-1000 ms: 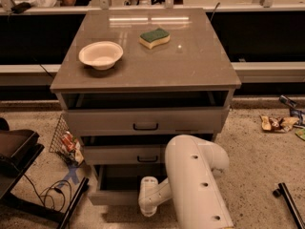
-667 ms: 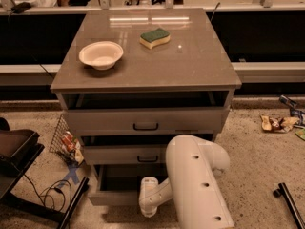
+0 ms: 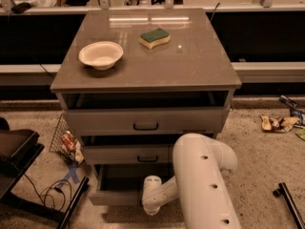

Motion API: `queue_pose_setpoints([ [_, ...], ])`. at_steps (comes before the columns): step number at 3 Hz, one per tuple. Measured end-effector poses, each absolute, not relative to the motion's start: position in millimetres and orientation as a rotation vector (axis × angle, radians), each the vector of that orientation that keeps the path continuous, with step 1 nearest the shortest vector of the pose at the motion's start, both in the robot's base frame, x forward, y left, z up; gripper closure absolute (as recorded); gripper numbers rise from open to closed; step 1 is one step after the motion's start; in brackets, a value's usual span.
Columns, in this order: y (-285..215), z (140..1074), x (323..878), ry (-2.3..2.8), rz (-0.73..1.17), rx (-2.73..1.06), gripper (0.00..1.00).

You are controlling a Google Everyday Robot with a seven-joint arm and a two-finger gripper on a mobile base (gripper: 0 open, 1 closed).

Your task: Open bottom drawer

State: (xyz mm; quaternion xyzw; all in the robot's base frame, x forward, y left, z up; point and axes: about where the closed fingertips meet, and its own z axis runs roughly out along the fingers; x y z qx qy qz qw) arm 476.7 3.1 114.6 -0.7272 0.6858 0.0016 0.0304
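Landmark: cabinet (image 3: 190,66).

- On its top, left: bowl (image 3: 100,55). Further back, near centre: sponge (image 3: 155,37). Neither is part of the job.
- Lowest in its front: bottom drawer (image 3: 116,197), standing well out from the cabinet with its dark inside showing. The two drawers above are only ajar.
- At that drawer's front edge, right of centre: gripper (image 3: 151,205), low near the floor. It is closed; cannot tell whether it holds the handle, which is hidden.
- Right of it, in front of the cabinet: arm (image 3: 202,185), bulky, blocking the drawer's right half.

Judgement: the pull step is late and the task looks near done. The next move calls for either a short straight pull outward or letting go and backing away without nudging the drawer in.
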Motion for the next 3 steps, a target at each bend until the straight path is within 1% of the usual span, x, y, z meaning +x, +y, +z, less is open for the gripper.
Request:
queue_pose_setpoints([
  [3, -3.0, 121.2, 475.9, 2.112, -0.006, -2.228, 1.00],
])
